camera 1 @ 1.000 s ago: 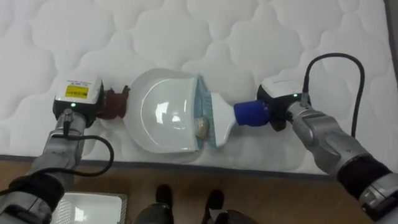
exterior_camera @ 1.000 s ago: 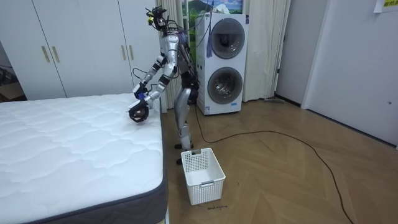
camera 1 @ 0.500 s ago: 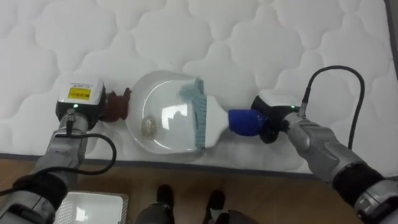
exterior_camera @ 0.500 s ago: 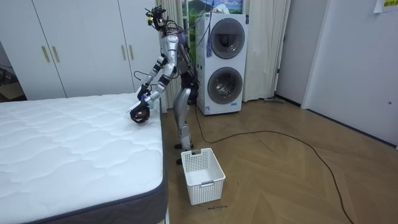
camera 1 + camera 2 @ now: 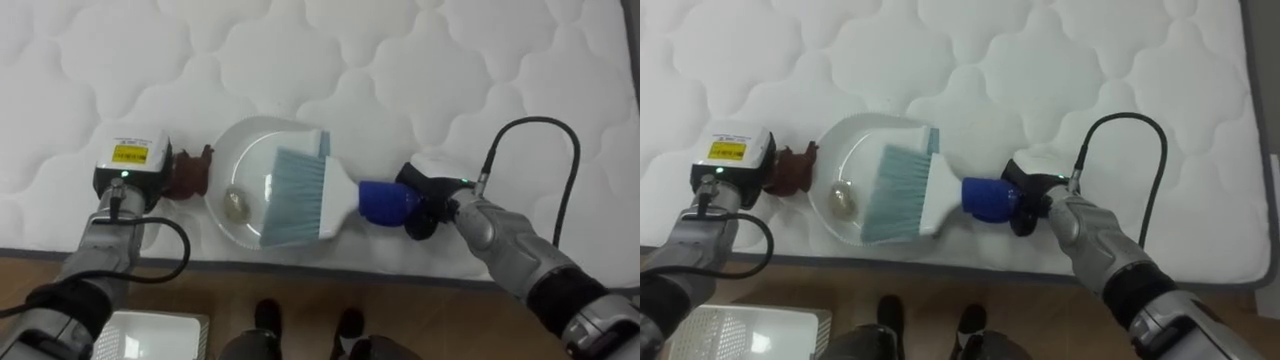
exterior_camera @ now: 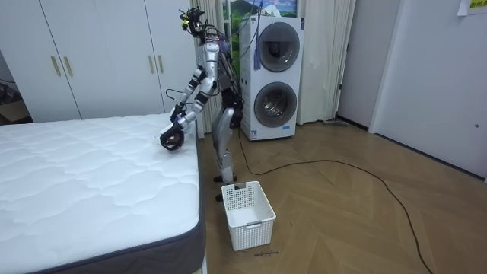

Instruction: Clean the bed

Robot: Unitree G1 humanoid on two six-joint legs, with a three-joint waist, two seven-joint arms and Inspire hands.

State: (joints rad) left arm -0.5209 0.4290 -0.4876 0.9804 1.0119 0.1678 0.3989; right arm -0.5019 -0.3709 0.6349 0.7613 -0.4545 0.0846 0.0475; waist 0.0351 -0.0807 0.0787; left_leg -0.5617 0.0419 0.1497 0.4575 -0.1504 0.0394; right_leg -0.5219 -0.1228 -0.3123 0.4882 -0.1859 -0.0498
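A white round dustpan (image 5: 250, 155) lies at the mattress's near edge. Its brown handle (image 5: 188, 170) is in my left hand (image 5: 128, 165), which is shut on it. A small beige lump (image 5: 236, 203) rests inside the pan near the handle side. A brush with pale blue bristles (image 5: 295, 198) lies across the pan's right half, bristles pointing left. My right hand (image 5: 432, 195) is shut on the brush's blue handle (image 5: 385, 200). In the room view I stand at the bed's corner, bent a little over the dustpan (image 6: 170, 140).
The quilted white mattress (image 5: 400, 60) spreads beyond the pan; its front edge runs just below my hands. A white slatted basket (image 6: 247, 213) stands on the wooden floor by the bed, its rim at lower left (image 5: 150, 335). Stacked washing machines (image 6: 274, 76) stand behind me.
The brush has swept left from the pan's right rim into the pan, its bristles now lying flat. The beige lump has moved from the right rim to the pan's left side.
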